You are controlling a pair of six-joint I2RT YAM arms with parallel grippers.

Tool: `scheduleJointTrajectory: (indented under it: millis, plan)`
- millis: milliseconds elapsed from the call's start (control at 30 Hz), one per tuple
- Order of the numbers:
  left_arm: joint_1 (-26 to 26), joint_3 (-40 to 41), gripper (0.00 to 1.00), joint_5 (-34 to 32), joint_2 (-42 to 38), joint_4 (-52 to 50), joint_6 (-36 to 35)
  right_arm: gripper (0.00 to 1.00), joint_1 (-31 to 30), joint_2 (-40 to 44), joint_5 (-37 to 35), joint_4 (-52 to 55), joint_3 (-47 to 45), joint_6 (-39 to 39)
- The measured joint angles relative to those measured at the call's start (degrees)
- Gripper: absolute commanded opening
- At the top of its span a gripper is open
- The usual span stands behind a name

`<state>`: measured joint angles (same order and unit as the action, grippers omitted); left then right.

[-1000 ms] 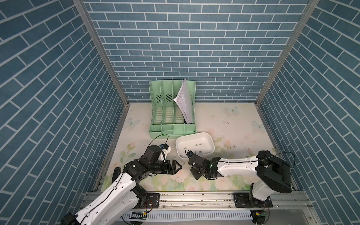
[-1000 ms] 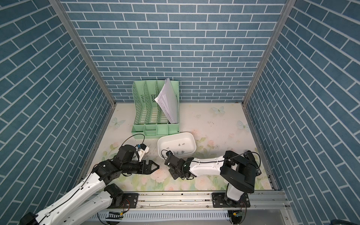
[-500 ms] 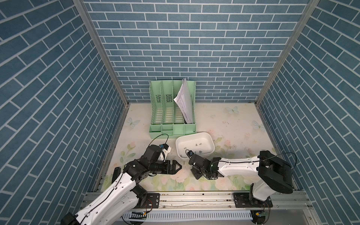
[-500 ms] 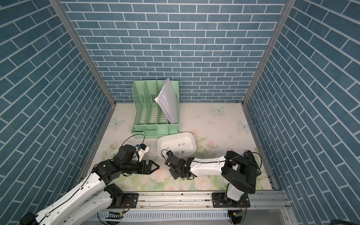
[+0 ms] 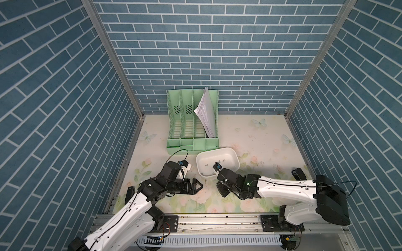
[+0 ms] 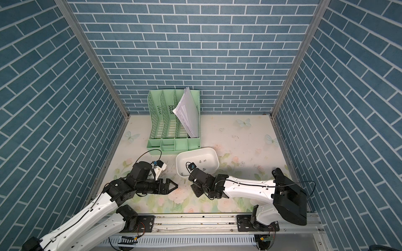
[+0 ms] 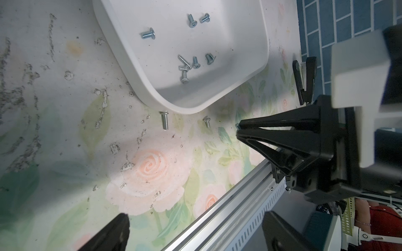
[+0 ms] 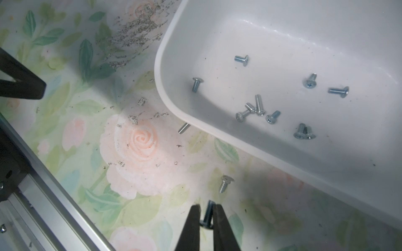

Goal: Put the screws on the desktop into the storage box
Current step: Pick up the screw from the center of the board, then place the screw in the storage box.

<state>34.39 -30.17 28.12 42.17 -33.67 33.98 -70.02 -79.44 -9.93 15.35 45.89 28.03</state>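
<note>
The white storage box (image 5: 236,157) (image 6: 215,155) stands mid-desktop with several screws (image 8: 256,108) (image 7: 187,65) lying in it. My right gripper (image 8: 207,214) (image 5: 220,187) is just in front of the box, low over the floral desktop (image 5: 261,139), shut on one small screw (image 8: 209,208) that stands between the fingertips. Two loose screws lie on the desktop by the box's near corner: one (image 8: 225,183) (image 7: 207,121) in the open, one (image 8: 183,128) (image 7: 164,120) half under the rim. My left gripper (image 5: 200,186) (image 6: 175,186) (image 7: 195,230) hovers open and empty, pointing at the right gripper.
A mint-green file organiser (image 5: 192,130) with leaning papers stands at the back. A metal rail (image 5: 217,219) runs along the front edge. Dark scratch marks (image 8: 134,32) spot the desktop left of the box. A black clip-like part (image 5: 298,172) sits near the right wall.
The left arm stays where it was; the right arm has lifted its gripper. The right gripper's jaws have drawn the last bit together around the screw.
</note>
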Motion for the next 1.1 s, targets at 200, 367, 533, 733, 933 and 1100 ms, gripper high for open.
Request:
scheduleJointTrajectory:
  millis: [200,367,533,733,933,1100]
  plan:
    - [0.0,0.0,1.0,0.0,0.0,0.0,0.02,0.13,3.74,1.03,-0.44,0.59,0.13,-1.66]
    - [0.0,0.0,1.0,-0.07,0.0,0.04,0.02,0.13,8.22,1.03,-0.2,0.74,1.03,-4.46]
    - [0.0,0.0,1.0,-0.22,0.04,0.07,0.02,0.13,11.78,0.63,0.35,0.57,3.45,-6.99]
    - [-0.02,0.0,1.0,-0.76,0.33,0.09,0.09,0.37,14.25,-2.84,1.25,-0.42,6.4,-9.53]
    - [-0.02,0.0,1.0,-1.03,0.33,0.37,0.61,0.67,16.17,-5.11,1.75,-0.9,8.37,-11.69]
    - [-0.02,0.0,1.0,-1.07,0.37,0.85,0.81,0.75,18.38,-5.18,1.25,-0.7,8.68,-12.04]
